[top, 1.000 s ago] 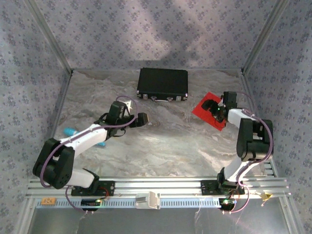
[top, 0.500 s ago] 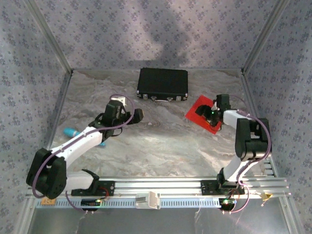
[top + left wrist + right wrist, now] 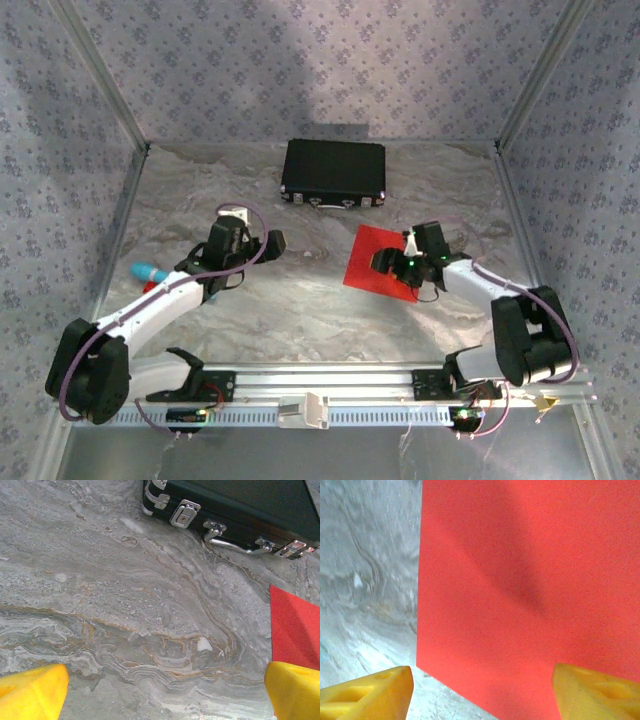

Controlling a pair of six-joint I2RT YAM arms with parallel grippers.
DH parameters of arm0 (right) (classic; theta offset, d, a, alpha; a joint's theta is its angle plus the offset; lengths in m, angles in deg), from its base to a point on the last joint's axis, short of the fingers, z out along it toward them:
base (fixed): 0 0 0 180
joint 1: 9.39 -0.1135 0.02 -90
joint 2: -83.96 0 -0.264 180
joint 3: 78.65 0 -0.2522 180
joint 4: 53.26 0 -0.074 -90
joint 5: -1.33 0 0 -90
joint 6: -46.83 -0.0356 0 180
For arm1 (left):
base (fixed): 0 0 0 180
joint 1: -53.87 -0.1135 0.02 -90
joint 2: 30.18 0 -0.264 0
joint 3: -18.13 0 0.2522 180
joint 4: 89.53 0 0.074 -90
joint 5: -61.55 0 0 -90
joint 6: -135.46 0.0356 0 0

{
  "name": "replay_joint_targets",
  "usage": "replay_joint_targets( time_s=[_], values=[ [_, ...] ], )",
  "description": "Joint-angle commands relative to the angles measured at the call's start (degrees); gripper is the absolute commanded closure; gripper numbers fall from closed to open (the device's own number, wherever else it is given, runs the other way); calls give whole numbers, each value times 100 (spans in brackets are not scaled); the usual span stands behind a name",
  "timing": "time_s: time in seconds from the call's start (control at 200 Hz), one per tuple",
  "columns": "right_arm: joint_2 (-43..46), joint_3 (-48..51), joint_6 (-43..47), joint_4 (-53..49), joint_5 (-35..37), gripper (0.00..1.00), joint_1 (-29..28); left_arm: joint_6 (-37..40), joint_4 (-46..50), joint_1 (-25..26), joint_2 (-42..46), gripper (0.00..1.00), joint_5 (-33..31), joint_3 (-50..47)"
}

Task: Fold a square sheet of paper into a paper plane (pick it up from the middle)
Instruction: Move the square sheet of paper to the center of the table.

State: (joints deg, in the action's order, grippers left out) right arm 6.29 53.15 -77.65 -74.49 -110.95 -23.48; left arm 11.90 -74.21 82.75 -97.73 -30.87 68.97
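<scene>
One red sheet | right wrist: flat, seemingly uncreased | overhead: black case beyond

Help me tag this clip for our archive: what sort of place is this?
Probably a robot test booth: a left arm and right arm bolted to an aluminium rail, with patterned walls enclosing a marble-look table.

On the table: case at far centre, square sheet of paper before it, rightward, small object well left.
</scene>
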Motion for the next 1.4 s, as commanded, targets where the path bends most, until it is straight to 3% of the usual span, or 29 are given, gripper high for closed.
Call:
replay_joint_targets(
  time_s=[0.0,0.14,0.4,0.75,0.934,1.054,1.204,1.394],
  values=[
    [-30,-169,78,-98,14,27,451,-63,-189,-17,80,0,4,14],
    [-692,-450,54,132,-525,29,788,-68,-226,-17,70,0,-107,3],
    [-1325,-591,401,-31,-881,34,594,109,-152,-22,205,0,-135,-20],
    [-1302,19,515,633,-977,34,-680,0,-198,-234,1073,0,-295,-661],
    [-1541,-360,358,838,-795,34,-1319,-157,-218,-445,889,0,295,-630],
    [-1756,-554,-29,868,-611,34,-1566,-184,-195,-454,760,0,665,-581],
    [-2009,-536,-1331,842,-38,35,-1746,-244,-139,-454,630,0,913,-570],
    [-1894,-174,-2365,1952,56,35,-2091,-249,-209,-454,451,0,1110,-541]
  ],
)
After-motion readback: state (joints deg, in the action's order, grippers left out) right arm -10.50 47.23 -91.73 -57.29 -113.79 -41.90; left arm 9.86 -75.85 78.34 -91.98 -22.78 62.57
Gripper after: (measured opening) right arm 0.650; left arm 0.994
